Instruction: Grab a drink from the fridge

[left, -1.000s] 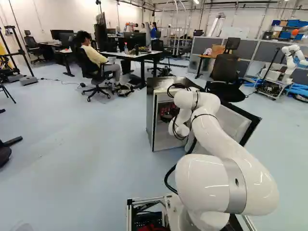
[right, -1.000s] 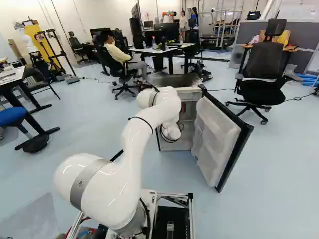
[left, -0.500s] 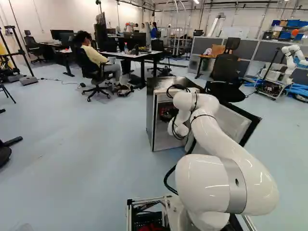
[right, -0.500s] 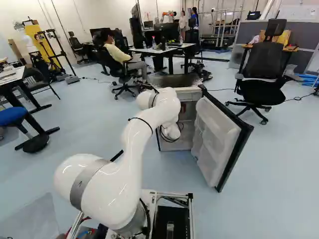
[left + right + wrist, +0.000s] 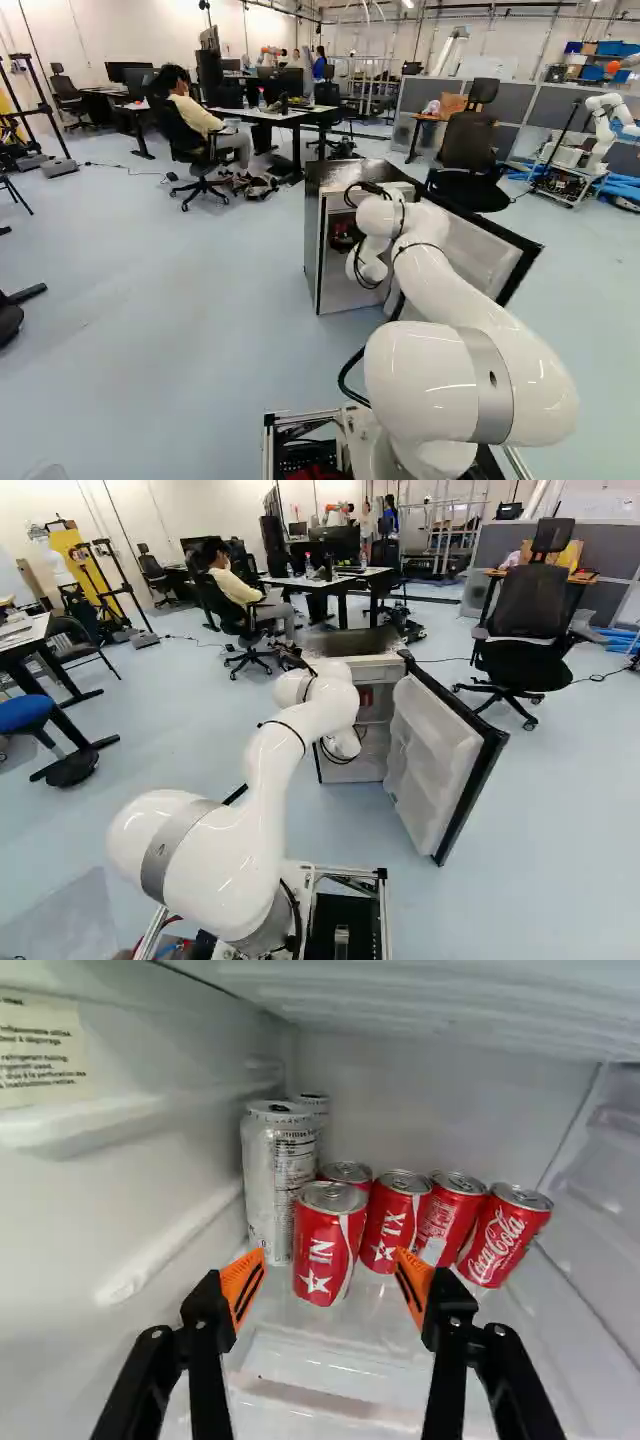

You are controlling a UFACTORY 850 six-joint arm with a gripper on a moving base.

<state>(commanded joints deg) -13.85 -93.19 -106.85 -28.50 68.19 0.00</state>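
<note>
We log our arm reaching from the moving base to the open fridge, its door swung out alongside. At the gripper we record the two fingers standing wide apart, orange pads facing inward, nothing held. Ahead of the gap, the nearest red can stands upright on the shelf, clear of both pads. A silver can stands beside it, toward the shelf's side edge; four more red cans run behind and past it toward the opposite edge. A second silver can sits near the back corner. Beyond the fridge we note a black office chair and a desk.
</note>
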